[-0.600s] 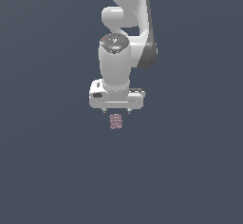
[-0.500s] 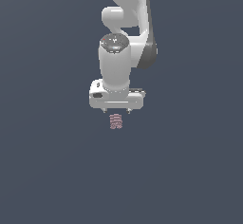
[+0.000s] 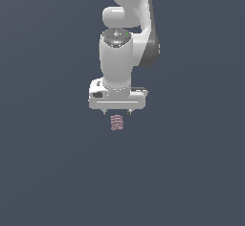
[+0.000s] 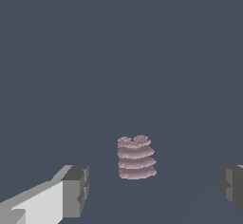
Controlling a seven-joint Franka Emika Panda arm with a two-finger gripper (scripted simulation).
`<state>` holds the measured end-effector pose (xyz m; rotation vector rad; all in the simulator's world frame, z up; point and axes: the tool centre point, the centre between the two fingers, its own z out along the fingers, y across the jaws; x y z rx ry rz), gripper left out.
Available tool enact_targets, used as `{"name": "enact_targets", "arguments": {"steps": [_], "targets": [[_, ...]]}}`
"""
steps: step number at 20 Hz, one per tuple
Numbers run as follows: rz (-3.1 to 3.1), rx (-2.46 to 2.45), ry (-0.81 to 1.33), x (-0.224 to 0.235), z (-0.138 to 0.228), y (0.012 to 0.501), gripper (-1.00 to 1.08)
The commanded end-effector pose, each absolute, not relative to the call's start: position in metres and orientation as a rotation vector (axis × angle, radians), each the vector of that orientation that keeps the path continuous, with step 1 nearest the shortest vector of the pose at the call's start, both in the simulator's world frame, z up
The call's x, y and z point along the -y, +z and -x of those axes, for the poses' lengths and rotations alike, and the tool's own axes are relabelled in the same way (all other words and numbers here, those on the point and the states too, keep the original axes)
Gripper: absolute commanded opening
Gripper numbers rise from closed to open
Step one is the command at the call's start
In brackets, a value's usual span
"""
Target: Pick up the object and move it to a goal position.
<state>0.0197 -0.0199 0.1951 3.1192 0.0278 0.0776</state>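
One white Franka arm (image 3: 125,38) is shown descending from 12 o'clock in the exterior view, wrist pointed straight down over a plain dark grey surface (image 3: 52,172). One gripper (image 3: 117,112) is seen with its jaws spread wide, the grey fingertips (image 4: 76,190) set well apart in the wrist view. One object (image 3: 116,122), dusty pink and ridged in stacked layers, is located just at 6 o'clock of the gripper, resting on the surface; between the fingers it is untouched on either side.
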Motion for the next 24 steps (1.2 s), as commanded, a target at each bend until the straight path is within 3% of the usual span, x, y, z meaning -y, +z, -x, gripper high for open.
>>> {"name": "enact_targets", "arguments": {"steps": [1, 8, 24], "targets": [[-3.119, -0.028, 0.078, 0.02, -0.02, 0.196, 1.0], [-3.122, -0.047, 0.067, 0.021, -0.015, 0.18, 1.0], [-3.138, -0.15, 0.001, 0.029, 0.025, 0.091, 1.0]]}}
